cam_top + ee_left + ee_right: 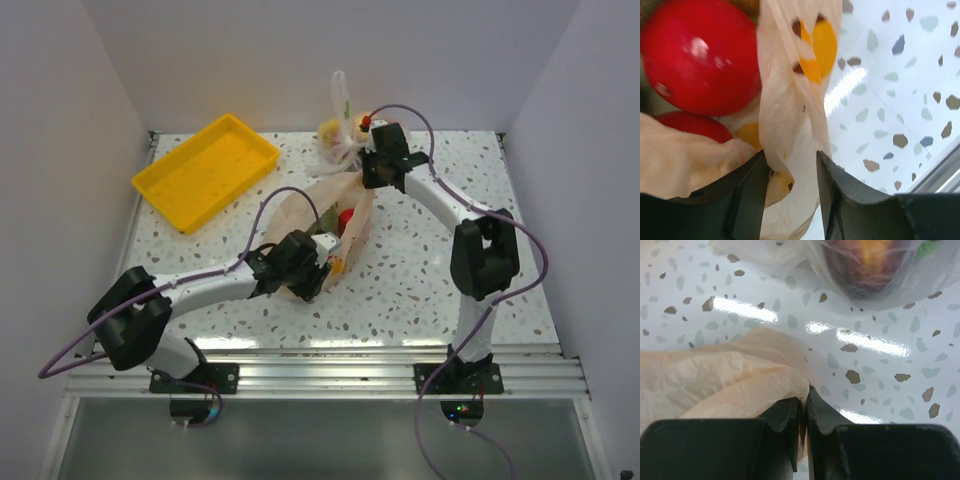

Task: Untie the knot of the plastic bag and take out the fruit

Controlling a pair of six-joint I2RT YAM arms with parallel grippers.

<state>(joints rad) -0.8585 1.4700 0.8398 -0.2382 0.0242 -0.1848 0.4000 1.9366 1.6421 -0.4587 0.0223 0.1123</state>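
The peach-orange plastic bag point(318, 212) lies mid-table, stretched between my two grippers, its mouth open upward. Inside it show a red fruit point(346, 217) and a green one point(328, 222). My right gripper point(368, 178) is shut on the bag's far edge, with the film point(740, 385) pinched between its jaws point(805, 397). My left gripper point(325, 262) is at the bag's near end, jaws apart point(791, 160), with a fold of the bag point(790, 115) hanging between them. Two red fruits point(700, 55) sit close by inside. No tied knot shows.
A clear whitish bag of fruit point(340, 135) stands at the back, just beyond my right gripper, and shows in the right wrist view point(865, 265). A yellow tray point(205, 170) sits at the back left. White walls enclose the speckled table point(430, 270).
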